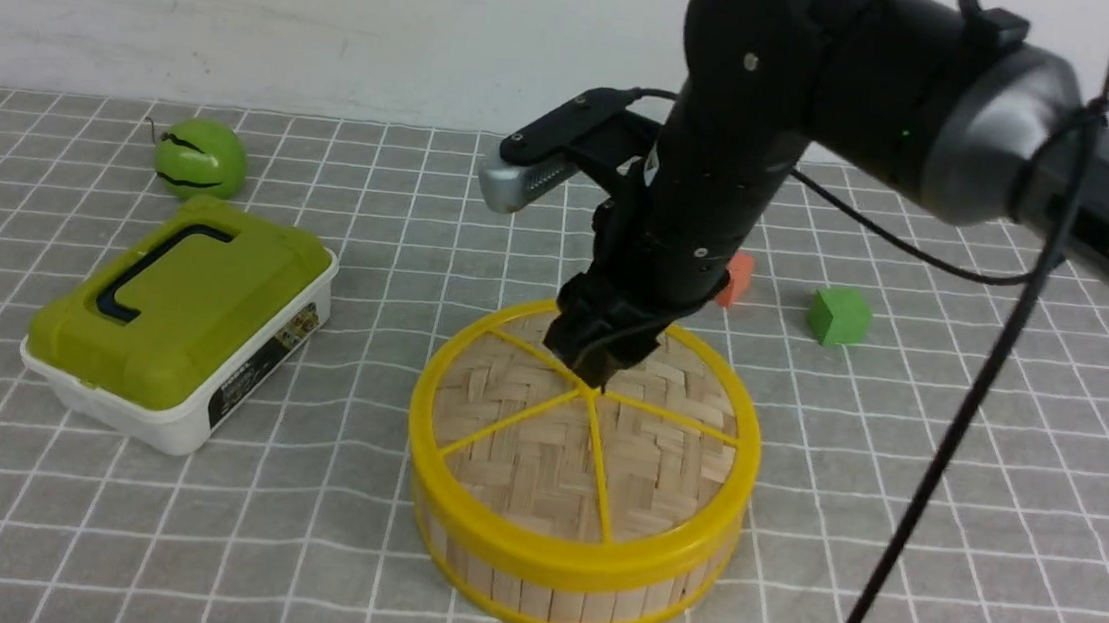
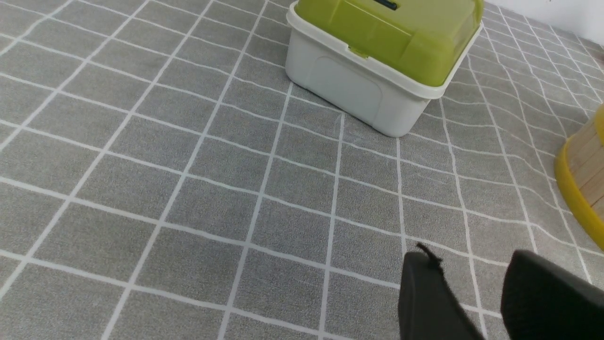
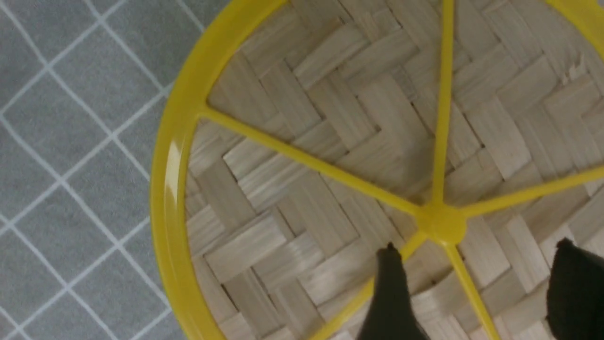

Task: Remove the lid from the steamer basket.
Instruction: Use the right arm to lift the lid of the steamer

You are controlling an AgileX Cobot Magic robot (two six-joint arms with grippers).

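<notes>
The steamer basket (image 1: 580, 595) stands on the mat in the middle of the front view, with the lid (image 1: 521, 459) seated on it. The lid is woven bamboo with a yellow rim, spokes and centre knob (image 3: 441, 222). My right gripper (image 1: 599, 374) points down at the lid's centre. In the right wrist view it (image 3: 476, 248) is open just above the lid, its fingers either side of a spoke beside the knob, holding nothing. My left gripper (image 2: 472, 264) is open and empty above bare mat; the basket's edge (image 2: 580, 174) shows beside it. It does not show in the front view.
A white box with an olive-green lid (image 1: 177, 319) stands left of the basket, also in the left wrist view (image 2: 377, 56). A green round fruit (image 1: 199, 158) lies behind it. An orange block (image 1: 736, 279) and a green cube (image 1: 838, 315) lie at the back right. A black cable (image 1: 955, 437) hangs from the right arm.
</notes>
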